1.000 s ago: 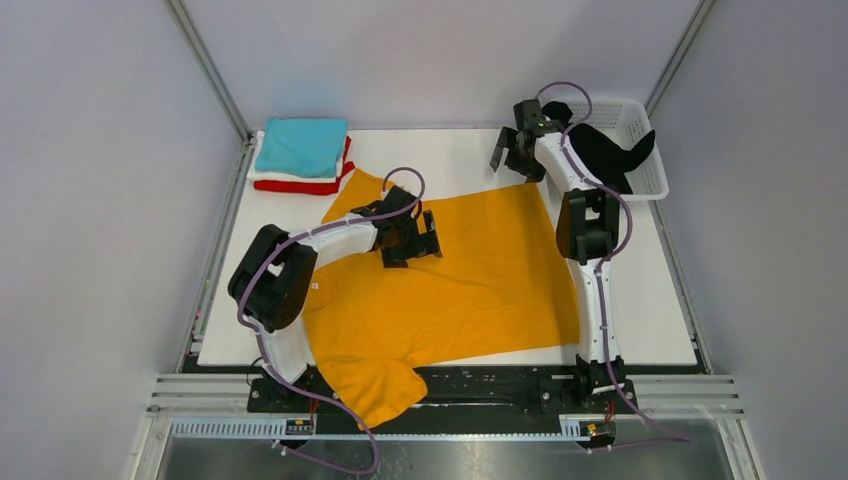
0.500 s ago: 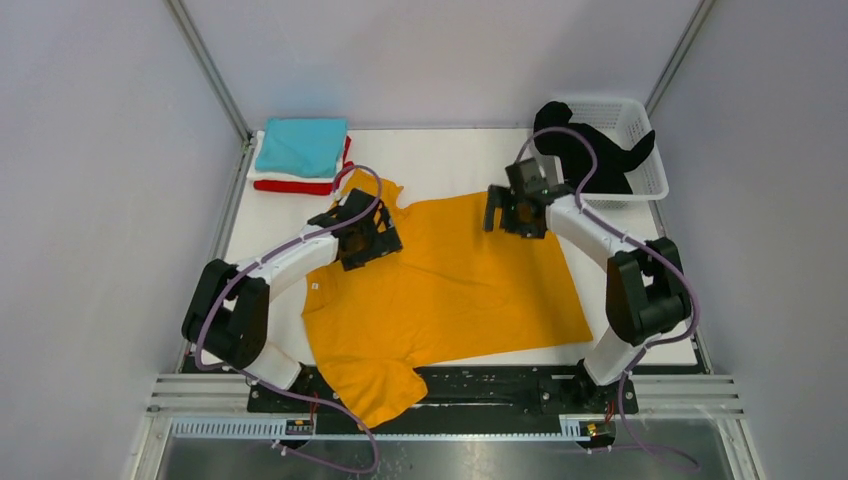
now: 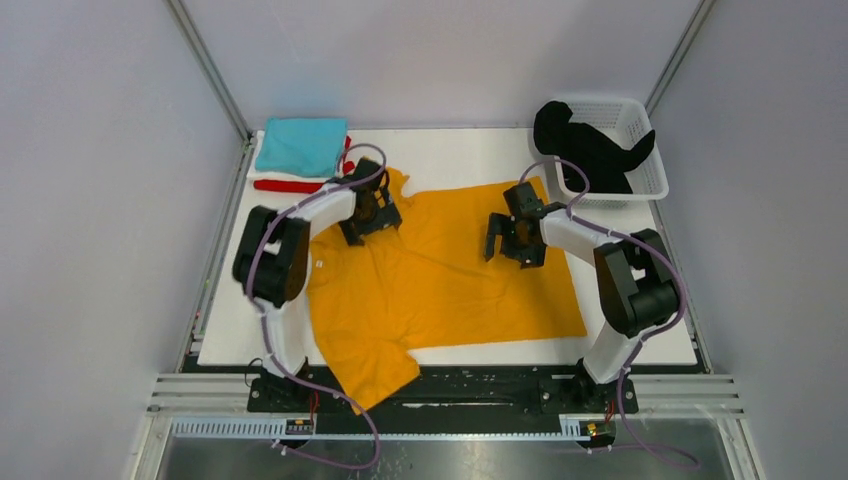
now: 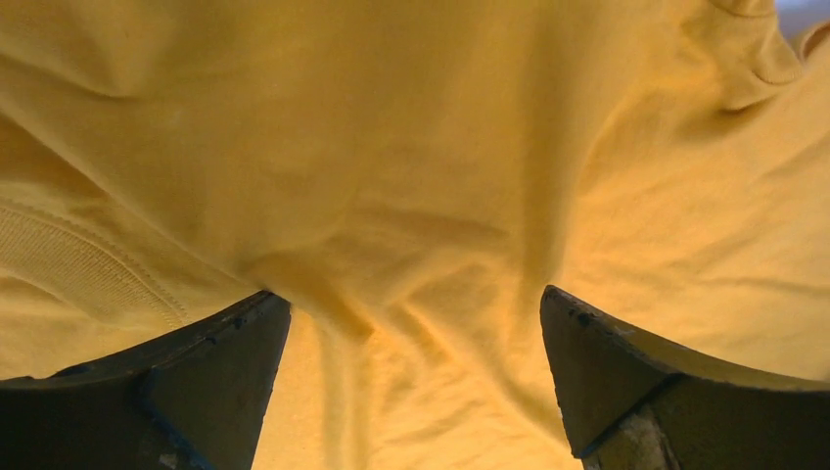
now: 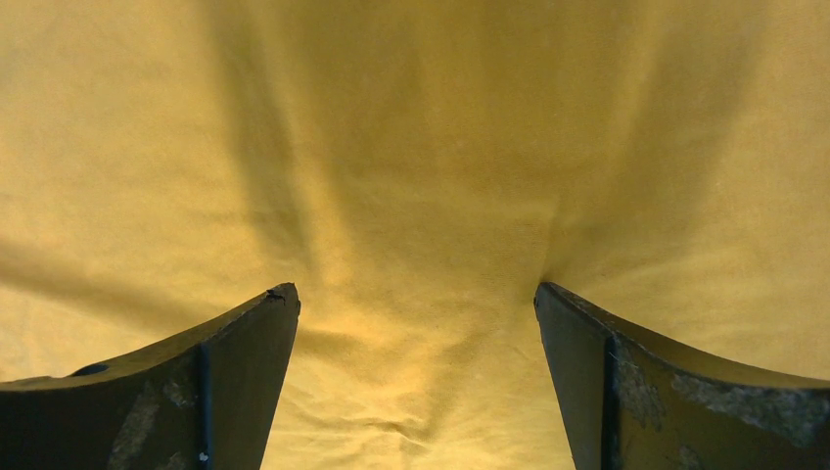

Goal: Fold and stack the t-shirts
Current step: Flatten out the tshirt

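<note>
A mustard-orange t-shirt (image 3: 440, 285) lies spread across the white table, one sleeve hanging over the near edge. My left gripper (image 3: 366, 212) is pressed down on the shirt near its far left corner, jaws open, with wrinkled cloth (image 4: 411, 323) between the fingertips. My right gripper (image 3: 517, 238) is also open, its tips pushed into the cloth (image 5: 416, 323) toward the far right part of the shirt. Folded teal (image 3: 300, 145), white and red (image 3: 285, 186) t-shirts are stacked at the far left. A black t-shirt (image 3: 585, 150) lies in the basket.
The white lattice basket (image 3: 650, 170) stands at the far right corner. Bare white table (image 3: 450, 160) shows behind the shirt. Metal frame rails run along the near edge and both sides.
Both arms moved over the orange shirt. The left gripper moved to the far left, the right gripper toward the near side. The shirt bunched slightly and shifted.
</note>
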